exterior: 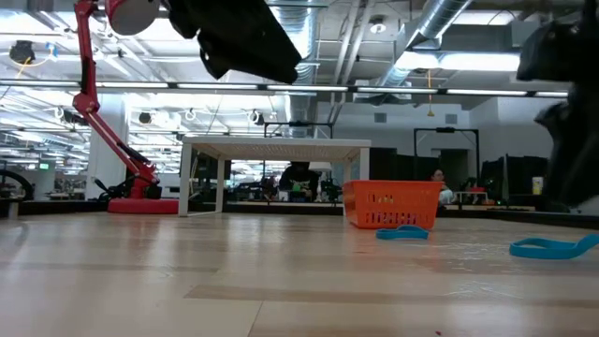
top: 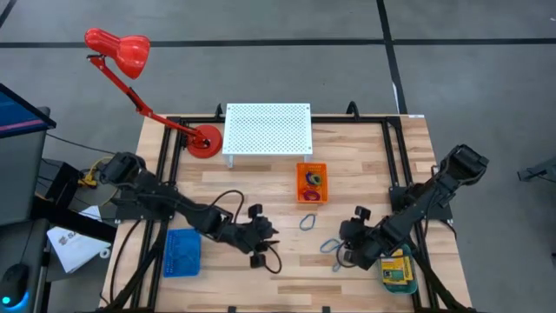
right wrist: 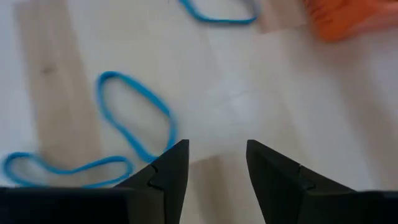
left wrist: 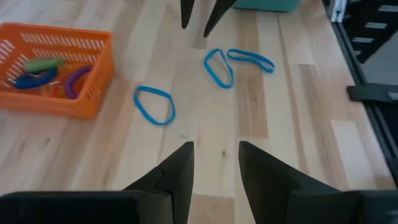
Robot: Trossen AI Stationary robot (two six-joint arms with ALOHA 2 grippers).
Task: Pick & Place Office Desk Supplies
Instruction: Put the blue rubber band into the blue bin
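Wooden table [top: 261,187] boards are seen beneath the right gripper [right wrist: 214,163], held unclenched and empty just beside two blue loops [right wrist: 134,121]. A third loop [top: 308,222] lies nearer the orange tray [top: 312,183]; the left gripper [left wrist: 214,165] is likewise spread.

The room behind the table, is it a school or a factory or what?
Probably a big open lab or workshop, not a home. Bare pipes and ducts run under a high ceiling, with strip lights in long rows. The robot works at a wooden table framed by black metal.
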